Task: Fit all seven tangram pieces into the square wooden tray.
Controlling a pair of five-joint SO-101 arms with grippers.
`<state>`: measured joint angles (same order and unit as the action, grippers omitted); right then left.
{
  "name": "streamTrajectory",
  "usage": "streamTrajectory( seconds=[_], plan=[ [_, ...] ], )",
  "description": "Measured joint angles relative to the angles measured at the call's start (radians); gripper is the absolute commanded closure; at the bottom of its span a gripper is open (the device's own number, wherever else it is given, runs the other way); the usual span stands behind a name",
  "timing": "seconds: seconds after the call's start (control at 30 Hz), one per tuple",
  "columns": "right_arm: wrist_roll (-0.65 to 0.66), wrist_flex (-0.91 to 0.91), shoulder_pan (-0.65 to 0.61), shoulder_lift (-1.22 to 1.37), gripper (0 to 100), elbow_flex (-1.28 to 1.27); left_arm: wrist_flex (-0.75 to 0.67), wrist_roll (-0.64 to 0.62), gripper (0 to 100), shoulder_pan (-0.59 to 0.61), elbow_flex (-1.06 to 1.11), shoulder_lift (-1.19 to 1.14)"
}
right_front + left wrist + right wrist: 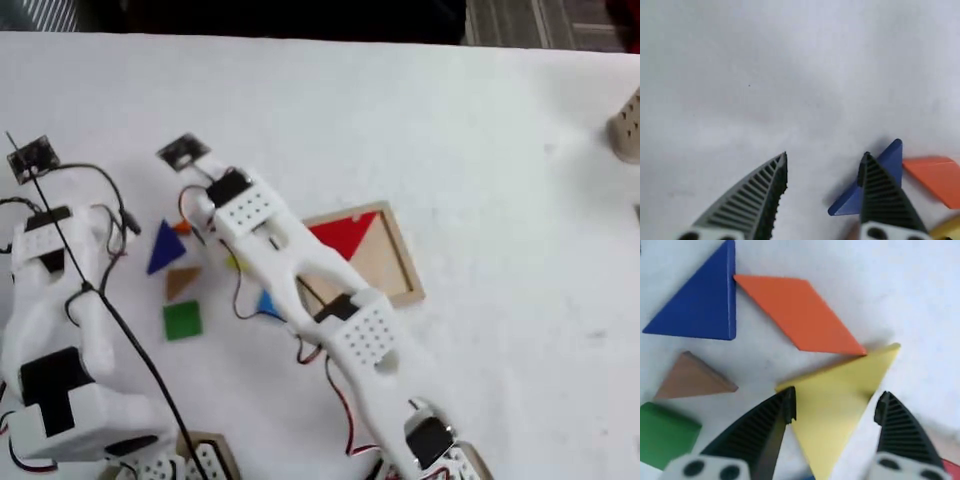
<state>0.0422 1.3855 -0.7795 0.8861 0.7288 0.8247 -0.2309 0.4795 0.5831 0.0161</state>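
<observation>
The square wooden tray (398,268) holds a red triangle (343,234). Left of it on the white table lie a blue triangle (165,247), an orange parallelogram (800,315), a brown triangle (181,281), a green square (182,320), a yellow triangle (840,385) and a light blue piece (268,303). My right gripper (836,395) is open low over the yellow triangle, one finger on each side of it. My left gripper (825,156) is open over bare table, with the blue triangle (890,160) and orange parallelogram (935,177) just beyond one finger.
The right arm (300,265) stretches across the tray's left part and hides some of it. The left arm (50,300) with its cables stands at the table's left edge. A pale perforated object (627,125) sits far right. White table lies open beyond and to the right.
</observation>
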Motion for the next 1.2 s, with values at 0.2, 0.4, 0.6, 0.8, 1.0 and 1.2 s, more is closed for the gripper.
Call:
streamTrajectory(
  seconds=[0.2,0.4,0.6,0.8,1.0,1.2],
  plan=[
    [-0.002,0.057,0.0,0.006,73.7,0.012,0.0,0.0,76,-0.003,0.0,0.0],
    [0.011,0.121,-0.008,0.006,73.7,0.012,0.0,0.0,76,-0.003,0.0,0.0],
    [0.023,0.141,-0.026,0.006,73.7,0.006,0.0,0.0,76,-0.005,0.0,0.0],
    [0.051,0.141,-0.051,0.006,73.8,0.003,0.0,0.049,76,-0.005,0.0,0.0],
    [0.104,0.143,-0.058,0.009,86.5,0.005,0.0,0.057,76,-0.005,0.0,0.0],
    [0.123,0.155,-0.057,0.017,95.7,0.014,0.0,0.057,76,-0.005,0.0,0.0]
  ],
)
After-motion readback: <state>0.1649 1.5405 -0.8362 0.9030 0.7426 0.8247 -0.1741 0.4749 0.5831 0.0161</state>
